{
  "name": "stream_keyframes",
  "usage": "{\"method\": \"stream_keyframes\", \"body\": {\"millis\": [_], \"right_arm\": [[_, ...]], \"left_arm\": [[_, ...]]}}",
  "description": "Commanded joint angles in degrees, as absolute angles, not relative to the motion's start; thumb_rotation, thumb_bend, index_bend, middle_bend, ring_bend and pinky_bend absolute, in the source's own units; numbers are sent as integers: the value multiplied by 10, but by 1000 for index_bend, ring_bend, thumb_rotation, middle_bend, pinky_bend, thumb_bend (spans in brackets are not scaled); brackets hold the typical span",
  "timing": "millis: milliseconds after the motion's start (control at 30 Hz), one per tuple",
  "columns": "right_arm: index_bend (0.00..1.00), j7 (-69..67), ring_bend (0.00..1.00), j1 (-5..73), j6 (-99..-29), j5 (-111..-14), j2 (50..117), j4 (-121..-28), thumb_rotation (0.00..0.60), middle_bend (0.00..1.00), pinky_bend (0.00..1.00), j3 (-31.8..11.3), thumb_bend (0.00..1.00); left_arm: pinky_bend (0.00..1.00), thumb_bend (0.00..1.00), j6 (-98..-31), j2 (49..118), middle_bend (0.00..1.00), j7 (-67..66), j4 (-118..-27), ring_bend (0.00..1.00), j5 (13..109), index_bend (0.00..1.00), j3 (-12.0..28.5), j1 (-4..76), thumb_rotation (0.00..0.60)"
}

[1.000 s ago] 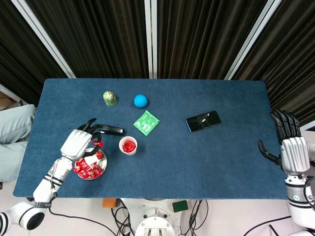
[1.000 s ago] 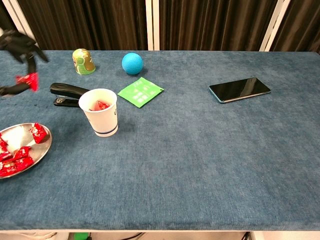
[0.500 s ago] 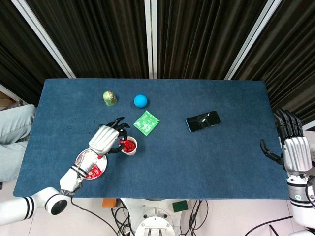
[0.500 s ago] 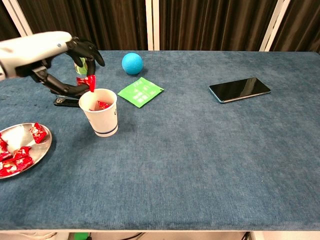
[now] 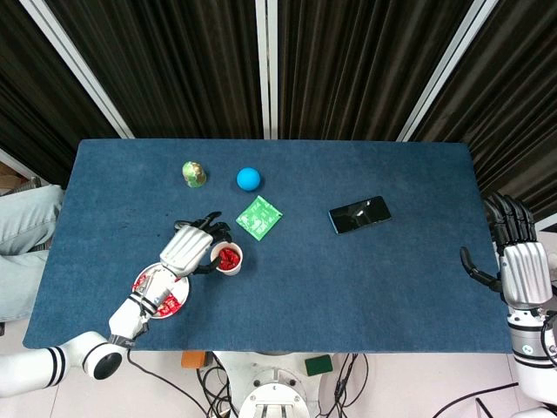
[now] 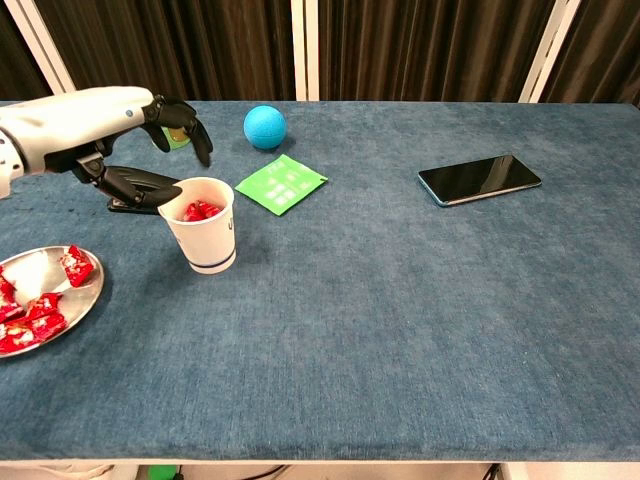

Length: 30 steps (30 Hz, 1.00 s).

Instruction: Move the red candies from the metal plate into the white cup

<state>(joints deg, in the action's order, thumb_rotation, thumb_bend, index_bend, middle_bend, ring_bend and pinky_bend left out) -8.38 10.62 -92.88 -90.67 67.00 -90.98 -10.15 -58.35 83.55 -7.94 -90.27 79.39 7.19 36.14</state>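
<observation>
Over white cup [image 6: 201, 238] rim — left hand [image 6: 110, 125], empty.

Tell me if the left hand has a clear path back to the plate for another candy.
Probably yes. The left hand hovers open beside the cup, and the plate lies just below-left with nothing between them.

The white cup [image 6: 202, 225] is seen upright on the counter, with several red candies [image 6: 197, 211] inside. More red wrapped candies [image 6: 35, 310] are piled in the metal plate [image 6: 88, 292], to its left.
</observation>
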Motion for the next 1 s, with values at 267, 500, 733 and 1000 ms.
{"method": "stream_keyframes", "body": {"millis": [267,500,733,1000], "right_arm": [[0,-80,0,106,-931,-908,667,-915,600,0,0,-103,379],[0,-84,0,105,-933,-907,664,-915,600,0,0,-104,379],[0,-79,0,108,-927,-912,670,-914,600,0,0,-99,379],[0,-63,0,108,-929,-916,669,-925,600,0,0,-99,379]], "left_arm": [[277,350,-615,808,244,-78,-933,70,814,311,67,352,600],[277,351,-656,731,244,-93,-966,70,838,361,23,304,600],[277,351,-665,722,244,-99,-917,70,850,388,-22,267,600],[277,351,-658,747,244,-82,-867,70,877,377,-33,266,600]]}}
